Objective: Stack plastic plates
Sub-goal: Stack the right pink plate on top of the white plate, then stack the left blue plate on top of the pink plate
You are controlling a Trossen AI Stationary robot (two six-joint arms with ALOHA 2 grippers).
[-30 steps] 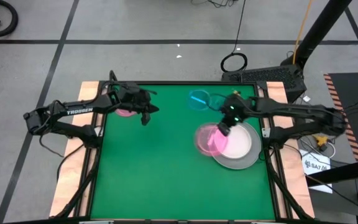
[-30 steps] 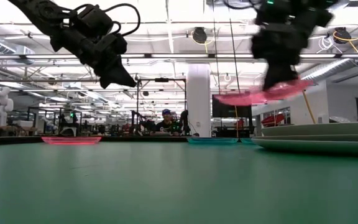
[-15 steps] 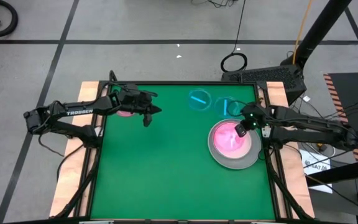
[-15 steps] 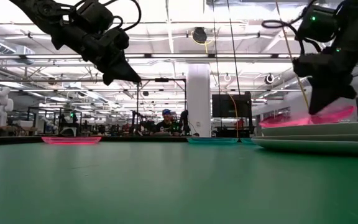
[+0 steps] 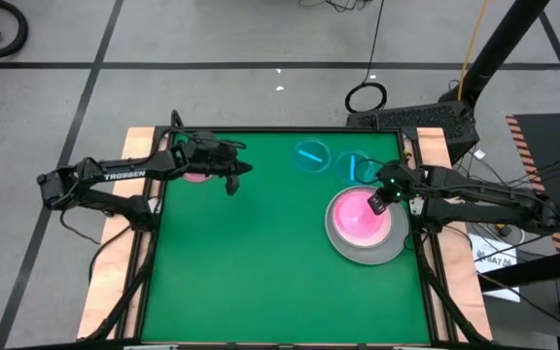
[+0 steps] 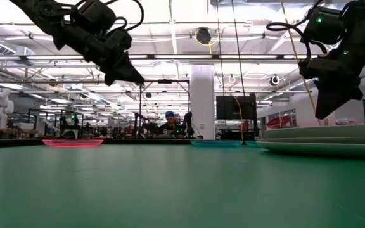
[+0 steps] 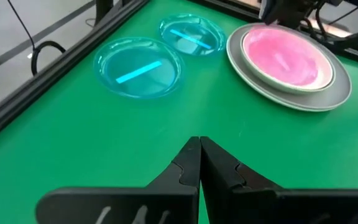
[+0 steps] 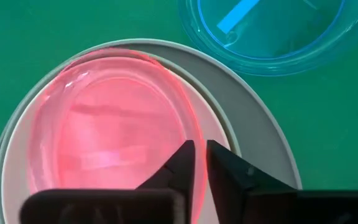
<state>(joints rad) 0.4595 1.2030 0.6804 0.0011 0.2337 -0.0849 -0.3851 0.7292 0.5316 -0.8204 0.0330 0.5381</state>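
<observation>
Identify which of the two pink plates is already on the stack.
The pink plate under the right gripper, lying on the grey plate. The other pink plate lies alone near the left gripper.

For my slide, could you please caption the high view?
Right pincer sets a pink plate onto the grey plate stack; two blue plates wait nearby.

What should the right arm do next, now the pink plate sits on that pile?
Probably lift clear: the pink plate lies on the stack, with the right gripper fingers slightly parted around its rim. Then fetch the nearest blue plate.
</observation>
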